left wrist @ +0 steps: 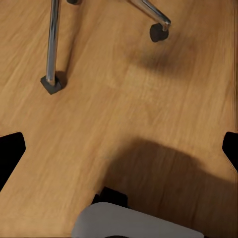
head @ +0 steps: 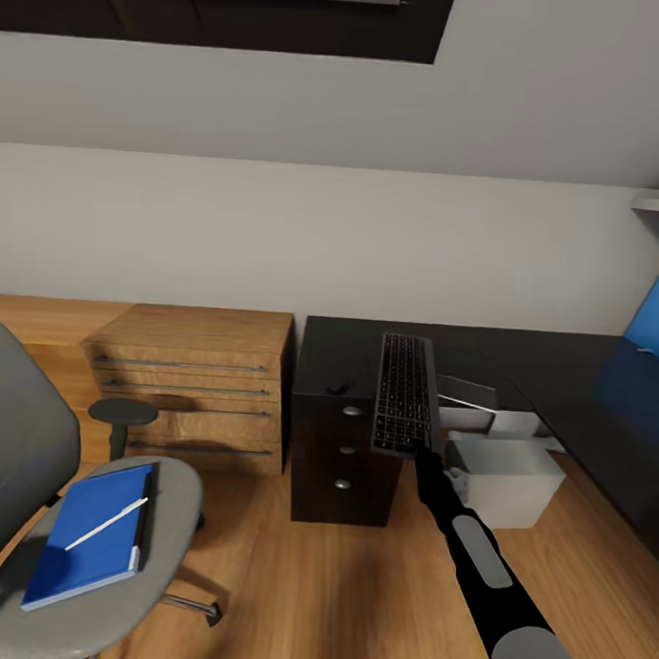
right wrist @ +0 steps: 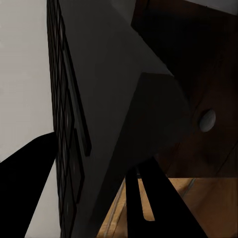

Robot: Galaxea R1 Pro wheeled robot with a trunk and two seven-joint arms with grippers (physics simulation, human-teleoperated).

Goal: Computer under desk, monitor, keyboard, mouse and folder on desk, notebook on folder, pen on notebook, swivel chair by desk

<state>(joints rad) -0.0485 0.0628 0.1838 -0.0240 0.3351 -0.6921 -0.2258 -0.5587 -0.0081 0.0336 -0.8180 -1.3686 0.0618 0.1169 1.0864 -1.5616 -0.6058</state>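
Keyboard: we found the keyboard [head: 406, 394] carried by the right gripper [head: 422, 455], which was pinched on its near end; it hung over the near edge of the desk [head: 523, 368], above the drawer unit [head: 345, 458], its far end pointing at the wall. We judged this step under way, not finished.
Right gripper: closed on the keyboard's near edge; in the right wrist view the keys [right wrist: 64, 124] ran close along the finger.
Left gripper: fingertips at the picture's two sides in the left wrist view, well apart, nothing between them; it hung over the wooden floor [left wrist: 124, 99] near the chair's chrome base [left wrist: 52, 44].
Mouse: a small dark mouse [head: 337, 388] lay on the desk's left end, just left of the keyboard. We judged it likely needs resetting once the keyboard lies flat.
Computer: the computer [head: 506, 479] stood on the floor under the desk's right run; we judged this done.
Monitor: we could not confirm it from these views.
Folder: the folder [head: 94, 534] lay on the seat of the swivel chair [head: 25, 466], near left; not yet moved.
Notebook: a dark edge showed along the folder's right side; we could not tell if it was the notebook.
Pen: the pen [head: 107, 523] lay across the folder.
Chair: well left of the desk; still to be positioned.
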